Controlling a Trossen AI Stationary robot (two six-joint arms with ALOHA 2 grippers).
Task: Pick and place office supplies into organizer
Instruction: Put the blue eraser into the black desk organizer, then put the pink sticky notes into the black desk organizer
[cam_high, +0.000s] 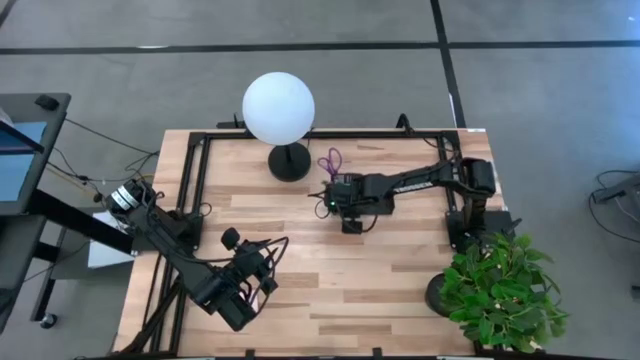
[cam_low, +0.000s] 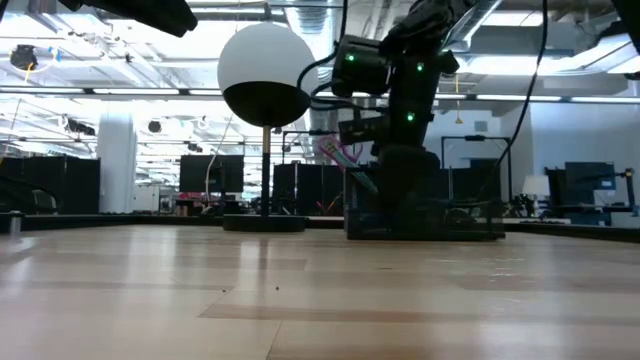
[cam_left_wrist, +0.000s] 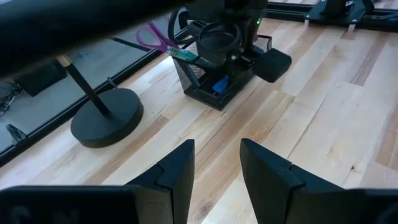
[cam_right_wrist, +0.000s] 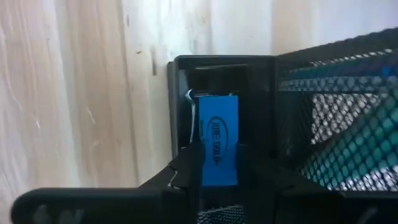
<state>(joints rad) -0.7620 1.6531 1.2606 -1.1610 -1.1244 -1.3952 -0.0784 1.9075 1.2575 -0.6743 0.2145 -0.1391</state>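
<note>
The black mesh organizer (cam_left_wrist: 208, 87) stands on the table near the lamp base. Purple-handled scissors (cam_left_wrist: 152, 37) and a teal pen (cam_left_wrist: 185, 56) stick up out of its tall compartment. My right gripper (cam_right_wrist: 217, 169) hangs straight over the organizer (cam_high: 352, 224), shut on the small blue eraser (cam_right_wrist: 217, 134), which is down in a low front compartment (cam_right_wrist: 180, 93). My left gripper (cam_left_wrist: 217, 171) is open above bare table toward the near left (cam_high: 250, 275), away from everything. Other pens, the sticky-note pad and the clips do not show. My right gripper pinches the blue eraser between its two fingers (cam_right_wrist: 191, 167), which stand on the long sides near its upper end (cam_right_wrist: 217, 174). The fingers come from above, pointing down into the compartment. The eraser stands on end inside the compartment; whether its lower end rests on the floor I cannot tell.
The white globe lamp (cam_high: 278, 108) stands on its round black base (cam_left_wrist: 106, 115) just left of the organizer. A green plant (cam_high: 500, 290) sits at the table's near right corner. A black frame (cam_high: 200, 180) borders the table, with bare wood between the arms.
</note>
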